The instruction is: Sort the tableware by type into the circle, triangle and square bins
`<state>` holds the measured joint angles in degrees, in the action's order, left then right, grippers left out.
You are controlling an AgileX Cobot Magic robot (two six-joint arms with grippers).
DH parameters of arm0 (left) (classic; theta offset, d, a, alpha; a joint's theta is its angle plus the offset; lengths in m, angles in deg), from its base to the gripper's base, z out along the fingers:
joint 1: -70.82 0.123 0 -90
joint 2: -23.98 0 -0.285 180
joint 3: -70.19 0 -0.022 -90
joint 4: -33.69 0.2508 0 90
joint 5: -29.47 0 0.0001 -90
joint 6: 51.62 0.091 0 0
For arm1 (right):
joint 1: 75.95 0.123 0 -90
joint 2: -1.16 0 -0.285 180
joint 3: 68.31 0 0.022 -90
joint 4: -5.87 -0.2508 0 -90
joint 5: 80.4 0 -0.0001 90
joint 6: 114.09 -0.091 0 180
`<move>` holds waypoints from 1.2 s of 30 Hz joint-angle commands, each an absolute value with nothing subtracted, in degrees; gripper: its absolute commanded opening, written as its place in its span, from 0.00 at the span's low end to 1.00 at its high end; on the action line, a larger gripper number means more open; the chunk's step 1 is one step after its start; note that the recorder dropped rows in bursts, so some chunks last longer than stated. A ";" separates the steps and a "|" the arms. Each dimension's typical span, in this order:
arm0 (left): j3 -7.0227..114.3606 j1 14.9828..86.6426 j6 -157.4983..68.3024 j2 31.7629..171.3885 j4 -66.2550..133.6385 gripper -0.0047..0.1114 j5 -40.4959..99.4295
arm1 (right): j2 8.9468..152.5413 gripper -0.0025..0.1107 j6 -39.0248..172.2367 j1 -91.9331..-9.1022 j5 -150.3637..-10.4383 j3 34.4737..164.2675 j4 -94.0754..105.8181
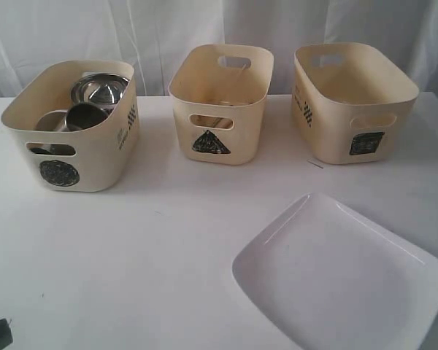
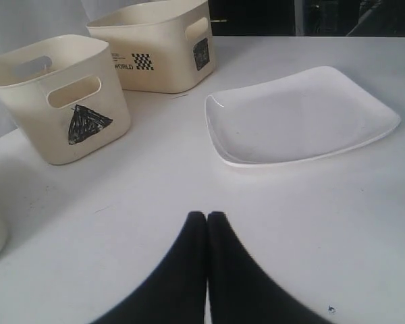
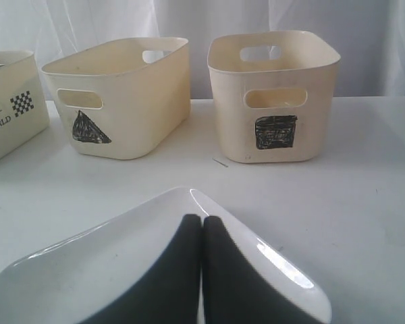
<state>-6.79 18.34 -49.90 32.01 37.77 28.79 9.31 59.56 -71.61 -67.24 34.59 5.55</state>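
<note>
Plate [image 1: 343, 277]: large, white, on the table [image 1: 131, 255], outside the bins | circle bin [image 1: 95, 164]: steel bowl [image 1: 101, 89], steel mugs [image 1: 84, 115] | triangle bin [image 1: 237, 109]: contents unclear | square bin [image 1: 336, 124]: inside hidden | right gripper [image 3: 202, 226]: pressed together, empty, over plate | left gripper [image 2: 207, 223]: pressed together, empty, over bare table

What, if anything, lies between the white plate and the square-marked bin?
Nothing that blocks it: only bare table separates the plate from the square bin, apart from a tiny thin sliver lying near the bin's front.
</note>
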 commanded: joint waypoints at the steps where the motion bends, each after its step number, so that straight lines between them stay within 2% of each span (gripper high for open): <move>1: -7.02 18.13 -50.32 31.76 37.34 0.04 28.91 | 8.95 0.02 59.62 -71.98 -67.72 34.47 5.47; 19: -7.02 18.13 -55.52 31.76 37.34 0.04 17.47 | 8.95 0.02 59.62 -71.98 -67.72 34.47 5.47; 25: -7.02 18.34 -55.52 31.76 37.34 0.04 17.46 | 8.95 0.02 59.62 -71.98 -67.72 34.47 5.47; 36: -7.02 33.16 -55.41 31.76 37.34 0.04 17.46 | 8.95 0.02 59.62 -71.98 -67.72 34.47 5.47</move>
